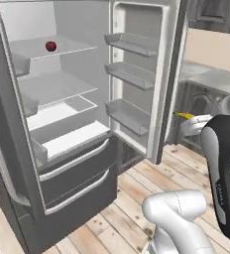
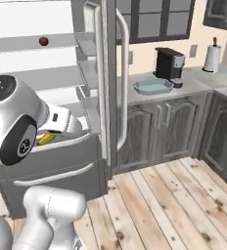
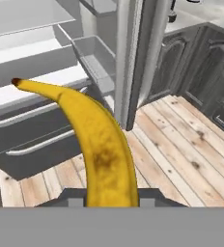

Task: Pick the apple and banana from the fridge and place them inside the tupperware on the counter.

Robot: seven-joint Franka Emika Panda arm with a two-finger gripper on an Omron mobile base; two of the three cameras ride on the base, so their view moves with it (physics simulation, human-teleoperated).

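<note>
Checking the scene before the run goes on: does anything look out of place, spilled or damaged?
Nothing spilled or damaged. The fridge stands open, the apple sits on an upper shelf, and the gripper holds the banana. The tupperware sits level on the counter.

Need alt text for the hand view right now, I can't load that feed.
A yellow banana fills the centre, gripped at its base by the shut claw, dark tip pointing up-left. Behind it stand the open fridge and its door edge, above a wooden floor.
</note>
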